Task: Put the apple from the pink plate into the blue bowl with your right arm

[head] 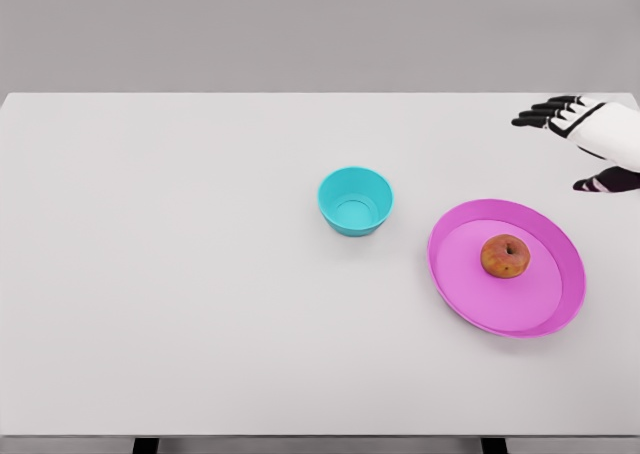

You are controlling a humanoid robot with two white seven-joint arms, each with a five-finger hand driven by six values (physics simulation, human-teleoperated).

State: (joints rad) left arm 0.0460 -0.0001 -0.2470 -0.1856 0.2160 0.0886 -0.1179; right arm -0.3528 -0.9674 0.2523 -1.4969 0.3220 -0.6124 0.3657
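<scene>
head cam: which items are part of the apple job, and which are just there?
Part of the job:
- apple, lying on the plate
- pink plate
- blue bowl, left of the plate, nothing in it
- right hand, fingers spread, holding nothing, beyond the plate near the right edge

Just there:
- table; no loose items on it

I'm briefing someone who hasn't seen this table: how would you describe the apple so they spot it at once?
On the white table, look right of the middle for the round pink plate, beside the blue bowl. The apple sits on that plate, near its middle. It is the only reddish-brown, food-like thing there, small and round.
</scene>
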